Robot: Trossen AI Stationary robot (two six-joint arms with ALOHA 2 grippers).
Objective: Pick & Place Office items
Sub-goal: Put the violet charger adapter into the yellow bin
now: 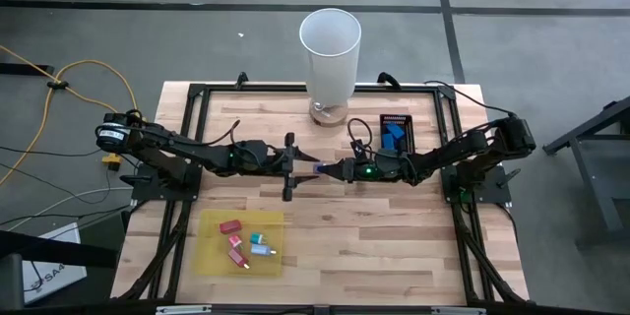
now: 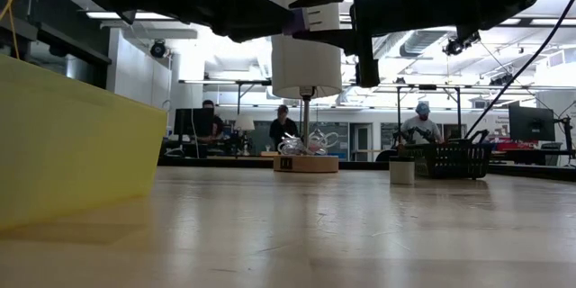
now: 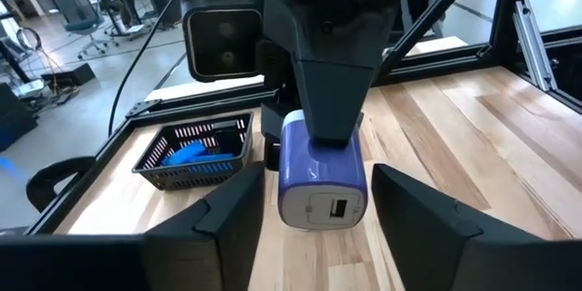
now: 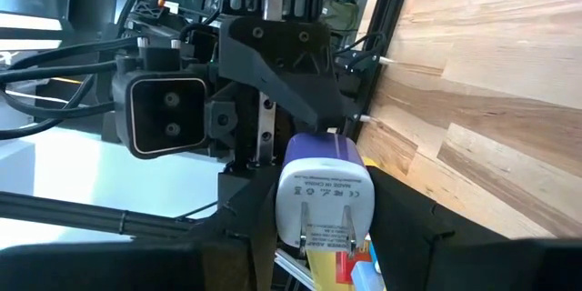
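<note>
Purple charger (image 1: pixel 321 168) (one), both end effectors.

Both arms are dark, near-black, built of blocky jointed links with thin black cables looped along them. The left arm (image 1: pixel 167 145) carries a white round label by its base; a small green light glows just behind each tool. Behind the right tool (image 3: pixel 323 73) sits a square black camera housing (image 3: pixel 221 44) with two round lenses.

Overhead looks straight down, low looks level across the table (image 1: pixel 394 246), both wrists face each other closely.
</note>
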